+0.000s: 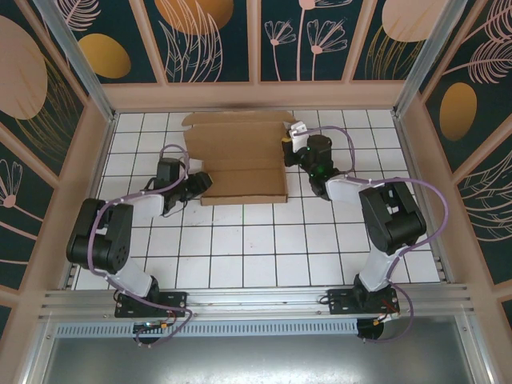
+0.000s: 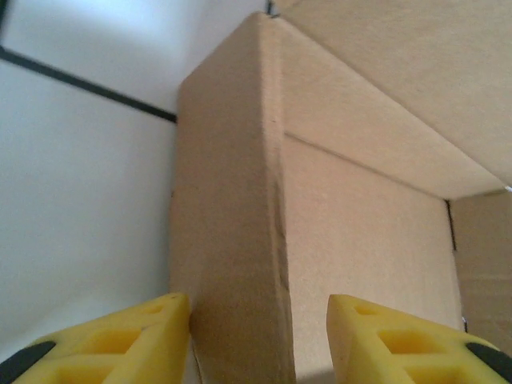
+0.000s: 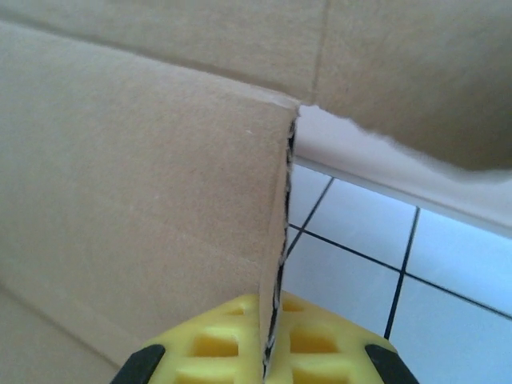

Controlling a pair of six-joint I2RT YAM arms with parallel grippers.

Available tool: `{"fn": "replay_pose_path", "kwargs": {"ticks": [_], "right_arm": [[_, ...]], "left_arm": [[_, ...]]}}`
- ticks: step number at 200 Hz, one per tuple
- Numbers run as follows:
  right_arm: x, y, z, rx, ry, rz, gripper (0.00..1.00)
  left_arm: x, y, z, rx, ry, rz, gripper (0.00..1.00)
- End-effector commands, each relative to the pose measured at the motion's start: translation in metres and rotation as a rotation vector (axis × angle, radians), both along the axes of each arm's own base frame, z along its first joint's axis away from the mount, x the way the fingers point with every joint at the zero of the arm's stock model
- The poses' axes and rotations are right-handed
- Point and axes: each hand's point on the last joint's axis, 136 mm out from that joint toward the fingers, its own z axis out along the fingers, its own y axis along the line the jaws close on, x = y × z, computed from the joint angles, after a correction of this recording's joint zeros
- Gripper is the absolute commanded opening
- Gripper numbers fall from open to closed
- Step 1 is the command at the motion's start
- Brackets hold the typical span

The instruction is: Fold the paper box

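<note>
The paper box (image 1: 240, 152) is plain brown cardboard, partly folded, lying at the back middle of the tiled table with flaps spread at its far side. My left gripper (image 1: 202, 184) is at its near left corner. In the left wrist view the yellow fingers (image 2: 120, 344) straddle an upright side wall (image 2: 232, 240); the left finger touches it and the right one stands apart, so the left gripper (image 2: 260, 308) is open. My right gripper (image 1: 286, 149) is at the box's right side. There the right gripper (image 3: 272, 308) is shut on the edge of a raised cardboard wall (image 3: 144, 184).
The table (image 1: 240, 248) is white tile with black grid lines, ringed by a wooden frame (image 1: 256, 96) and patterned panels. An aluminium rail (image 1: 256, 300) runs along the near edge by the arm bases. Open tile lies in front of the box.
</note>
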Motion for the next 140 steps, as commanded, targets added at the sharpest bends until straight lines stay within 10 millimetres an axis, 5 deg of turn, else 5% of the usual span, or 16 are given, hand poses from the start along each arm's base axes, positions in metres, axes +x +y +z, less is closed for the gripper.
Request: {"fn": "replay_pose_path", "kwargs": {"ticks": [1,65,105,140], "right_arm": [[-0.019,0.015,-0.029,0.047,0.113,-0.105,0.0],[-0.033,0.04,0.004,0.166,-0.021,-0.251,0.0],[-0.031,0.035,-0.02,0.069,-0.033,-0.247,0.0],[-0.05,0.032,-0.043,0.027,-0.036,-0.17,0.0]], "left_arm": [[-0.008,-0.029,0.022,-0.086,-0.066,-0.047,0.48],[-0.021,-0.058,0.015,-0.065,-0.088,-0.091,0.52],[-0.024,-0.058,0.034,-0.086,-0.148,-0.069,0.62],[-0.039,-0.059,0.037,-0.123,-0.132,-0.087,0.62]]}}
